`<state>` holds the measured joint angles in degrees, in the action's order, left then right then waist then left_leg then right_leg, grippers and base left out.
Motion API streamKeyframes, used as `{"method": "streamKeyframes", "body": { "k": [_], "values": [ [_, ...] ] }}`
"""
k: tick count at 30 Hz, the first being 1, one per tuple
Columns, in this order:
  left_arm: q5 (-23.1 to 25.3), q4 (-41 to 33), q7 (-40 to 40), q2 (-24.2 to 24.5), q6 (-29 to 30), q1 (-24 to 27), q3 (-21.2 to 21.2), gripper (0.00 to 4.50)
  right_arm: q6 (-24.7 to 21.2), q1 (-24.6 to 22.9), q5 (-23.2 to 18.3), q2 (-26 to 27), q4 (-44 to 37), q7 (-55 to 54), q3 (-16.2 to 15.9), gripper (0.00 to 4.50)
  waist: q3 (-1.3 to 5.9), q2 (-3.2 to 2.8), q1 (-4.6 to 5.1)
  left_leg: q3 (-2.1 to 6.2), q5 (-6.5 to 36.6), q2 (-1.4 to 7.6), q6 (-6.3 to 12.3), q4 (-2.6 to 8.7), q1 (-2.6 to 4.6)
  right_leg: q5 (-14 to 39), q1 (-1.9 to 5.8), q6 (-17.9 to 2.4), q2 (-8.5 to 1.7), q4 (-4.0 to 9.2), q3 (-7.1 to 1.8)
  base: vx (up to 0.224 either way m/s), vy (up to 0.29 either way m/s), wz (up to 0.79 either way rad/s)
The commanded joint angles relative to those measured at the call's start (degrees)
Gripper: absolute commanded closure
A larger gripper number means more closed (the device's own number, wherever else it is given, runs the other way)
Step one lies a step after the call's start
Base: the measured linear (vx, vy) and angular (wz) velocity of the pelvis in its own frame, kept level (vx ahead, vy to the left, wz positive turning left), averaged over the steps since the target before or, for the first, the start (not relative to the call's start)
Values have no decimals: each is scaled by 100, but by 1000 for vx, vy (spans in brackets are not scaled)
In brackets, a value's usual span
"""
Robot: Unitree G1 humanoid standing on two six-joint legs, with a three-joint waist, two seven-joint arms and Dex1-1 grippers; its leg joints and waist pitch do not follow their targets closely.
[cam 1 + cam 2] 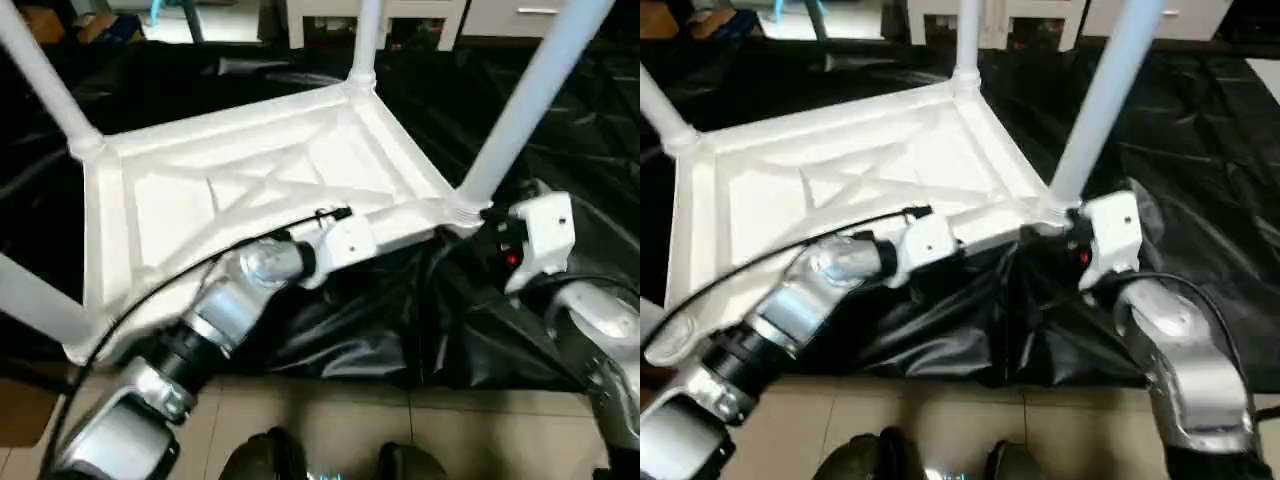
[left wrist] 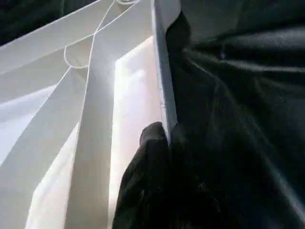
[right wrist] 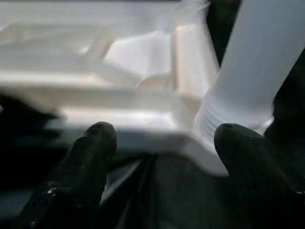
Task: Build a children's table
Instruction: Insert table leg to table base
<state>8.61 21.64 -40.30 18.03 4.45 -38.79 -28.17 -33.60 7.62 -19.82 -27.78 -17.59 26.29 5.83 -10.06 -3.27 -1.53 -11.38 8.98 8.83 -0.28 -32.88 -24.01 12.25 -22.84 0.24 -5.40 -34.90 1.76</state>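
Silver forearms crossed the bottom of the head views, and beyond them the table [image 1: 250,190] lay upside down on a black sheet [image 1: 420,330] spread over the floor, ribbed underside up, with four legs standing in its corner sockets. The left end effector [image 2: 164,138] was clenched on the near rim [image 1: 400,222] of the top, one black finger [image 2: 152,143] against the inside of the thin wall; the other side was hidden by the wall and the sheet. The right end effector [image 3: 162,143] stood released, its two fingers spread wide just short of the near right corner, where a leg [image 1: 525,100] met its socket [image 1: 462,210]. As I judged it, the risks sat at that corner. A pinch on a thin, smooth rim gives little hold, so any lift or turn of the top could let it slip out and drop. If the right fingers closed on the rounded socket or the tapered leg off-centre, they could slide away or lever the leg loose, should it not be fully seated. The slack sheet bunched under the near edge could also snag a finger or drag along with the top.
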Motion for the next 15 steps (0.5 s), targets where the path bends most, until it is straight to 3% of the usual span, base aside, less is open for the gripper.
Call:
{"method": "streamKeyframes", "body": {
  "k": [1, 7, 10, 15],
  "values": [
    [218, 363, -308, 261, 9, 198, -259, 445, -78, -86, -113, -110, -133, 240, 33, 78, 365, 57, 4, 250, 1306, 413, 232, 456, 191, 581, 180, -1236, -361, 450, -219, 0, 0, 0],
    [115, 341, -923, 671, -449, 406, -239, 445, -109, -267, -125, -317, -185, 347, 213, 78, 403, 44, 9, 222, 755, 405, 515, 402, 190, -284, 200, -1500, -354, 362, -208, 0, 0, 0],
    [-61, 162, -1406, 985, -709, 573, -208, 445, -86, -309, -223, -389, -224, 404, 346, 78, 395, 26, 6, 210, 742, 413, 574, 401, 211, -310, 189, -1572, -346, 357, -205, 0, 0, 0],
    [-202, 10, -1679, 1188, -744, 676, -145, 445, -21, -339, -263, -479, -180, 509, 441, 78, 386, 3, -3, 187, 820, 430, 521, 418, 250, -209, 168, -1620, -334, 360, -211, 0, 0, 0]
  ]
}}
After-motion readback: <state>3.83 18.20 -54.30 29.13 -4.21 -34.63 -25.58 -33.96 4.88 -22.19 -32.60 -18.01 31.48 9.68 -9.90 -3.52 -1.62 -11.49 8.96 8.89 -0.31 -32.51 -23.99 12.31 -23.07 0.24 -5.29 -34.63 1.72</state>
